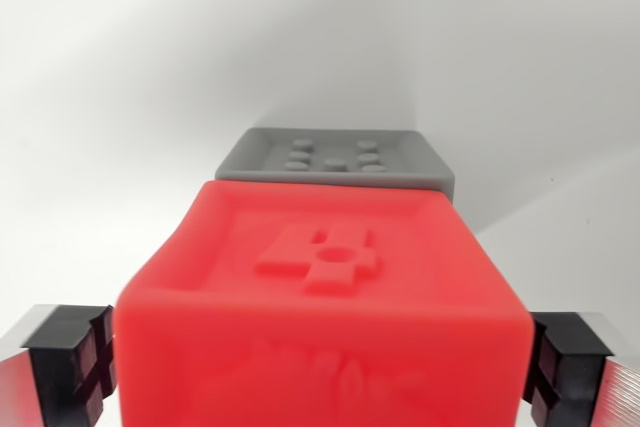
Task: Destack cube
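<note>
A red cube (pixel 325 297) fills the lower middle of the wrist view, its top face showing a raised cross-like mark with a small hole. Behind it and lower lies a grey cube (pixel 335 159) with round studs on its top face. My gripper (pixel 325 367) straddles the red cube. One black finger pad (pixel 75 362) stands at the cube's left side and the other pad (pixel 560 362) at its right side. The gripper looks open around the red cube. The cube's underside and whatever is beneath it are hidden.
A plain white surface (pixel 130 97) surrounds both cubes, with soft shadow around the grey cube.
</note>
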